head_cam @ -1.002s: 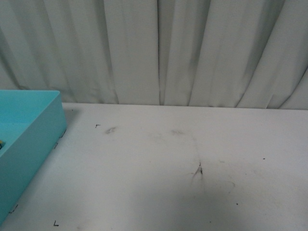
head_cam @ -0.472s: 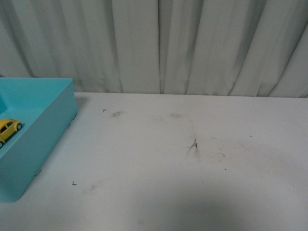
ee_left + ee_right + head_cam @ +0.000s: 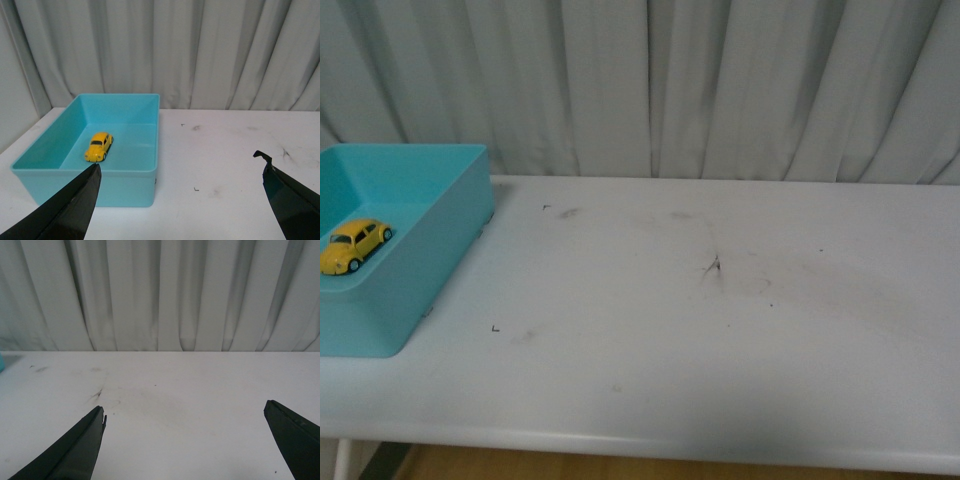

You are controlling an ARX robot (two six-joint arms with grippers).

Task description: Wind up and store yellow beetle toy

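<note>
The yellow beetle toy sits on its wheels on the floor of the turquoise bin, which stands at the left end of the white bench, close to the grey curtain behind it. In my left wrist view the toy rests near the middle of the bin, touching none of its walls. My left fingers are spread wide and hold nothing, hanging above the bench in front of the bin. My right fingers are spread just as wide and empty, over a bare, scuffed stretch of bench well apart from the bin. A small dark scratch mark shows near the middle of the bench.
</note>
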